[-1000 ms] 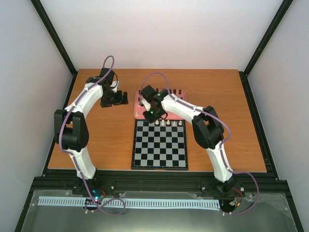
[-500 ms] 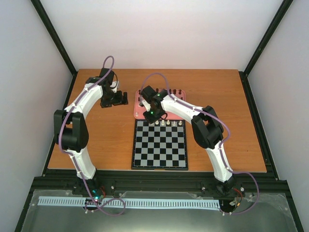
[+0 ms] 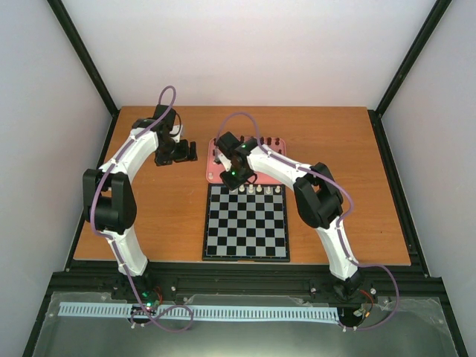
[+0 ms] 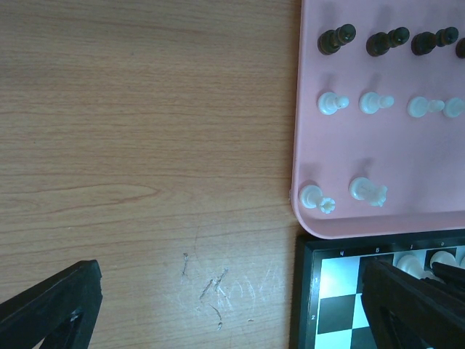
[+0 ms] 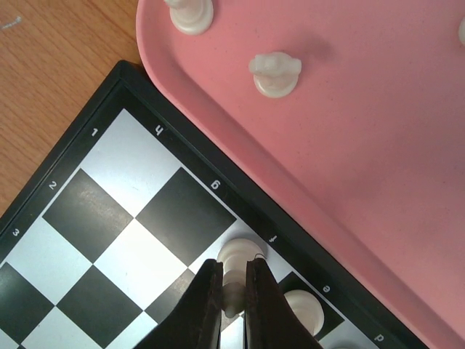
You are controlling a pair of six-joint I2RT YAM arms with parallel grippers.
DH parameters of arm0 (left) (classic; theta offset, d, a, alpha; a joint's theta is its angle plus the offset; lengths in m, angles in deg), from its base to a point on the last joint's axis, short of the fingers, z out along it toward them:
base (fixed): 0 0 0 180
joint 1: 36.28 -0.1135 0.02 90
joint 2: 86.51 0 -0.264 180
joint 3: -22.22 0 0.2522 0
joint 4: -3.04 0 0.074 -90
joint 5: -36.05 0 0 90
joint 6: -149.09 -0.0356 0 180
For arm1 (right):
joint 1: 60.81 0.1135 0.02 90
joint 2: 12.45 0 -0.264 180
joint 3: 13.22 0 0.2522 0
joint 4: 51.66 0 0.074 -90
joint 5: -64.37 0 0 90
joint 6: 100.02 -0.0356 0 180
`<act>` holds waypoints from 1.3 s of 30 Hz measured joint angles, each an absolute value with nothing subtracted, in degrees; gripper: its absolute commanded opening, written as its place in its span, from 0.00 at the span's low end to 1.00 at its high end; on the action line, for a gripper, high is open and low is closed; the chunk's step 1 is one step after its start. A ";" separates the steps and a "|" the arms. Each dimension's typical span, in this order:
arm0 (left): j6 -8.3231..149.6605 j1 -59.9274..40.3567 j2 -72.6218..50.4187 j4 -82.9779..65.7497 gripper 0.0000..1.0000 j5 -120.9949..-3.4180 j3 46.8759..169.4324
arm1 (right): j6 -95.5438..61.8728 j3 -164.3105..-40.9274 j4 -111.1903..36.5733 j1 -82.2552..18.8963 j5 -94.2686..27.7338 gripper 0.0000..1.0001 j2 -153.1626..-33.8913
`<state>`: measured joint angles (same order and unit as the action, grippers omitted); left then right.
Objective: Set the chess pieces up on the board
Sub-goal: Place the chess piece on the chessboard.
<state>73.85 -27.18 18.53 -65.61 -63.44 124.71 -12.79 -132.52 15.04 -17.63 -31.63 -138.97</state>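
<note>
In the right wrist view we see the right gripper (image 5: 232,267) with its two fingers (image 5: 205,309) drawn in to a narrow gap, pinching the upper part of a cream piece (image 5: 240,254). That piece stands with its base on a square in the board's (image 5: 109,218) edge row, right against the black border that faces the pink tray (image 5: 349,160). A second cream piece (image 5: 304,308) stands just beside it in the same row. Past the border, two more cream pieces (image 5: 275,73) sit on the tray, near its rounded edge.

From the top camera we find this gripper at the far left corner of the board, where board and tray meet. A short line of cream pieces (image 3: 264,190) runs along the far row to its right. The other squares look bare.

The left gripper (image 4: 231,291) has its fingers (image 4: 52,305) spread wide. We see the wooden table (image 4: 131,145) and the board's corner between them, and they touch nothing. It hangs just left of the tray, beside the tray's near left corner and the board's corner. In its view the tray carries a row of dark pieces (image 4: 336,38) at the top, a row of cream ones (image 4: 332,102) below, and two cream pieces (image 4: 367,191) near the corner; the one nearest the corner stands just inside the tray's rim.
</note>
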 measured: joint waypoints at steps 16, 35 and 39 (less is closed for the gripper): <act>73.85 -27.18 18.53 -65.61 1.00 -63.44 124.69 | -12.39 -132.83 15.02 -17.63 -31.58 0.13 -139.38; 73.85 -27.18 18.53 -65.59 1.00 -63.44 124.47 | -12.37 -132.13 14.65 -17.63 -31.67 0.14 -139.36; 73.85 -27.18 18.53 -65.59 1.00 -63.44 124.45 | -12.35 -131.84 14.56 -17.63 -31.63 0.21 -139.36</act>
